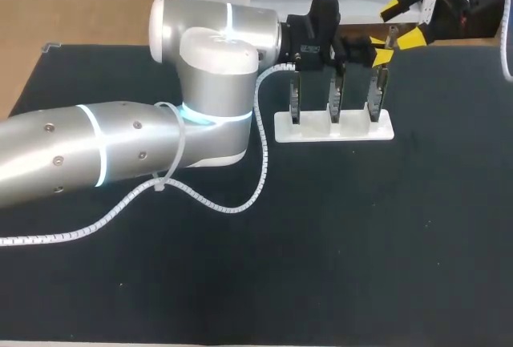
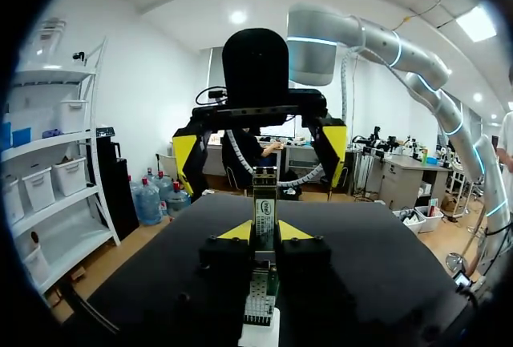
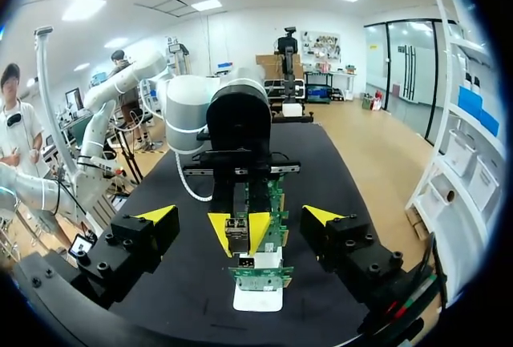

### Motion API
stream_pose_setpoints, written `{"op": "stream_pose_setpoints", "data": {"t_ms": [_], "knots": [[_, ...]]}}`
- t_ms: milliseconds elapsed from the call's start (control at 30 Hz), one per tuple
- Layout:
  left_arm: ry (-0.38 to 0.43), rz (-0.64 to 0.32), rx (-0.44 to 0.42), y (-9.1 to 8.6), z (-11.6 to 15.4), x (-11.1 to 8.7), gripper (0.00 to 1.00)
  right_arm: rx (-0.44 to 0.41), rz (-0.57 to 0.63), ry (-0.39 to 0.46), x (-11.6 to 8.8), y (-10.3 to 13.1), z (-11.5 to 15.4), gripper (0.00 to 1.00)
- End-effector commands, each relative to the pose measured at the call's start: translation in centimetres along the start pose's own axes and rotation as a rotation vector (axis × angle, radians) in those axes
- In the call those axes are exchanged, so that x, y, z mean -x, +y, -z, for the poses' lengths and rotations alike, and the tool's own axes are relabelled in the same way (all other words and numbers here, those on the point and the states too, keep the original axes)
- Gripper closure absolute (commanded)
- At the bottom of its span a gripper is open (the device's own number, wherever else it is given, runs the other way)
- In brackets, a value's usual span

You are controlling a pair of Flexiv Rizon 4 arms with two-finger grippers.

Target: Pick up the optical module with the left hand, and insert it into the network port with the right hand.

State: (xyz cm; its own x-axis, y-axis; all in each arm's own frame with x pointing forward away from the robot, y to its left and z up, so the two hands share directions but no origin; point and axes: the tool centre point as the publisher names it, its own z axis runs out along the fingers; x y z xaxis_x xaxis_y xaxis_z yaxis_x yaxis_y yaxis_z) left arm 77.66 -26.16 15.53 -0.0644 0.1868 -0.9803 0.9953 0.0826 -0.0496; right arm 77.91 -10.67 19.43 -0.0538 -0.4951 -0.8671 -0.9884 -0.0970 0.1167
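Black tabletop (image 1: 361, 243) carries a white stand (image 1: 313, 132) with three boards (image 1: 335, 94) upright in it, side by side. The left arm (image 1: 120, 151) comes in low across the tabletop, a spiral-wrapped cable (image 1: 260, 163) looping beside it. The left hand (image 1: 378, 54) is over the board at the stand's right end.

In the left wrist view the left hand (image 2: 264, 231) is narrow, with both yellow tips pressed against the module (image 2: 264, 203) from two sides. The module is a slim metal bar with a label on its face, and it points out past the fingertips. Just under the hand is that board's perforated metal port (image 2: 259, 303). The fingers hide whether the module reaches into it. In the head view the module shows as a small metal piece at the left hand's yellow tips.

The right hand (image 1: 405, 22) is at the tabletop's far right edge, beyond the stand and facing the left hand. Its fingers are spread wide, with nothing between them. In its own wrist view the right hand (image 3: 240, 217) frames the scene. The left hand (image 3: 238, 228) and the module (image 3: 238, 233) are ahead of it, above the boards (image 3: 276, 203) and the stand (image 3: 258, 299), and apart from its fingers.
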Motion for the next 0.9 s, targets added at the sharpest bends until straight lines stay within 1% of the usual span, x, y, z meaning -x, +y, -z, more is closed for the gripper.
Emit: {"op": "stream_pose_setpoints", "data": {"t_ms": [33, 367, 833, 867, 900], "knots": [[0.0, -0.001, -0.002, 0.18, -0.1, -0.02, 1.0, -0.004, -0.002, 0.006, 0.21, 0.16, -0.13, 0.0], [0.0, -0.001, -0.002, 0.18, -0.1, -0.02, 1.0, 0.004, 0.007, 0.033, 0.19, 0.48, -0.33, 0.0], [0.0, -0.001, -0.002, 0.18, -0.1, -0.02, 1.0, -0.008, 0.007, 0.059, -0.07, 0.65, -0.53, 0.0], [0.0, -0.001, -0.002, 0.18, -0.1, -0.02, 1.0, -0.008, 0.007, 0.06, -0.08, 0.66, -0.54, 0.5], [0.0, -0.001, -0.002, 0.18, -0.1, -0.02, 1.0, -0.009, 0.007, 0.061, -0.08, 0.67, -0.55, 0.7]]}}
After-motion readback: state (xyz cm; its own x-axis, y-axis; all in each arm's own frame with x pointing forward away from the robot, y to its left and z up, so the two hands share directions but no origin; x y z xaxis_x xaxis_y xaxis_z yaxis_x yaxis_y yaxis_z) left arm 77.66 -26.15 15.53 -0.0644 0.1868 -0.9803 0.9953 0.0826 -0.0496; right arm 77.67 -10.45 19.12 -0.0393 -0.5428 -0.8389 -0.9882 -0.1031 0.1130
